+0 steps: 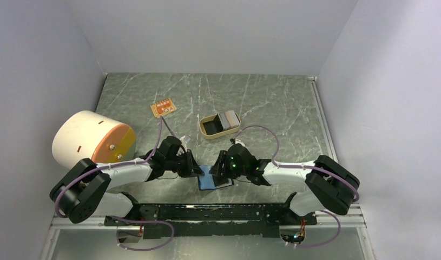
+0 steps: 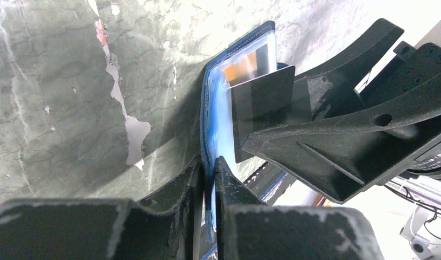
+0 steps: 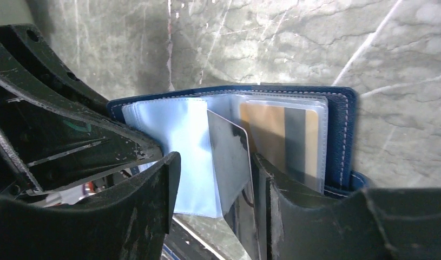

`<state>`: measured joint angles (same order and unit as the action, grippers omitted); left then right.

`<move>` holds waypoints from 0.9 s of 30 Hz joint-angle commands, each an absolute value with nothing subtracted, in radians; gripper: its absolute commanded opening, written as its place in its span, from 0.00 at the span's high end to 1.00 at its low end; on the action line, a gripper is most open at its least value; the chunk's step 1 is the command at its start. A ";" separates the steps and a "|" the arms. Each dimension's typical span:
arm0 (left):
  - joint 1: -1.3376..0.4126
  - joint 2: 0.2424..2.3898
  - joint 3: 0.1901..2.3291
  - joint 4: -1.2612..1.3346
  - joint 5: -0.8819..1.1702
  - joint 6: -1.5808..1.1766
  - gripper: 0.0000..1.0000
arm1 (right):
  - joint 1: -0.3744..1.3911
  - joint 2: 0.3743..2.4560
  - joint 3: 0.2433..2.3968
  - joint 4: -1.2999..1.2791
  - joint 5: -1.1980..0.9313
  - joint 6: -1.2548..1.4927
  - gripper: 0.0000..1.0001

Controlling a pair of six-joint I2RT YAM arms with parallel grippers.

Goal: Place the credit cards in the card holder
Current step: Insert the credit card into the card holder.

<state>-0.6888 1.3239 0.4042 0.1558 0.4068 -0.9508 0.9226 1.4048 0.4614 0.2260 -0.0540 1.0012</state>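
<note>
I saw the L gripper (image 2: 208,168) pinched on the soft navy fold-out card holder (image 3: 337,135) at table's near edge, R gripper (image 3: 215,179) jaws apart around a thin, stiff, slippery grey plastic card (image 3: 231,162) half in its sleeve; I judged edge-grip best.

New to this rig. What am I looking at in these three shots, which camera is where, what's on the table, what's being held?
Two robot arms are bolted at the table's near edge. The overhead view looks down from behind them; the other two come from cameras on each wrist.

The left gripper is shut on the edge of the open card holder, pinning it. The right gripper has open jaws around a dark credit card that stands partly in a clear slot. A tan card already sits in a sleeve.

Farther back: a tan tray holding more cards, an orange board and a white cylinder.
</note>
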 commanded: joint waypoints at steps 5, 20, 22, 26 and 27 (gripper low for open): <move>-0.685 1.319 0.394 0.191 0.431 -0.947 0.85 | 0.924 1.383 0.470 0.028 0.029 0.914 0.47; -0.682 1.345 0.396 0.118 0.341 -0.888 0.78 | 0.917 1.331 0.418 0.054 0.031 0.936 0.57; -0.682 1.340 0.399 0.104 0.332 -0.881 0.76 | 0.915 1.305 0.415 0.044 0.034 0.933 0.58; -0.682 1.326 0.400 0.090 0.316 -0.878 0.77 | 0.912 1.271 0.407 0.032 0.036 0.931 0.62; -0.681 1.325 0.402 0.088 0.314 -0.876 0.77 | 0.910 1.264 0.404 0.037 0.034 0.930 0.64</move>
<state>-0.6876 1.3407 0.3969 0.1261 0.3603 -0.9062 0.9169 1.2884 0.4282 0.0982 0.0055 0.9520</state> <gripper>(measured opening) 0.235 0.385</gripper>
